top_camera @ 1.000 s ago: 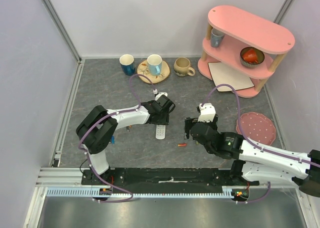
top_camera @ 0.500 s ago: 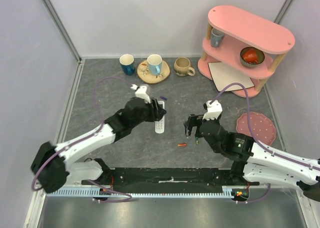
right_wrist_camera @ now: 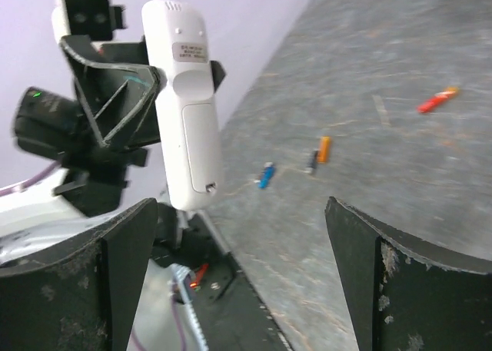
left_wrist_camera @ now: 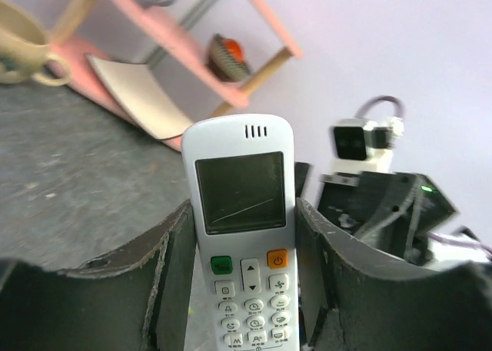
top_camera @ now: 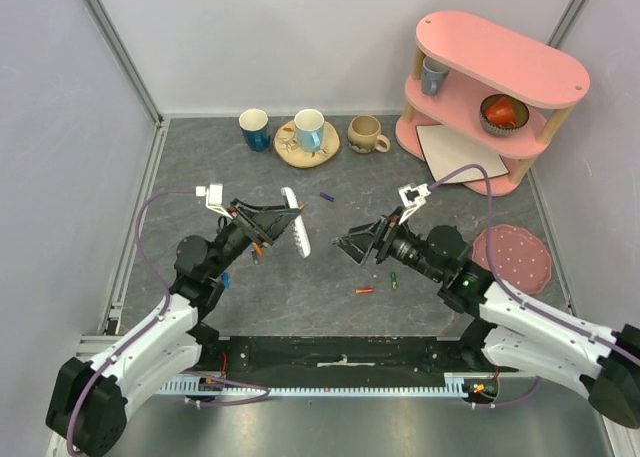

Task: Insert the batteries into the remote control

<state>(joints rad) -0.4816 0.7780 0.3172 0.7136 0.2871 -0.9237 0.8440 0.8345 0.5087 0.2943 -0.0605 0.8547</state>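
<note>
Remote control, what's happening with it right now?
The left gripper holds the remote control up off the table, its back turned toward the right gripper, which is open and empty. The back cover looks shut. A red-orange battery, a green battery and a purple battery lie loose on the table.

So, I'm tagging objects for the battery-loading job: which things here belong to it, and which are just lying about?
For the job:
remote control, clamped in the left gripper
red-orange battery
green battery
blue-purple battery

Just lying about:
blue cup
pale cup
coaster
beige mug
pink shelf
white card
spotted plate
</note>
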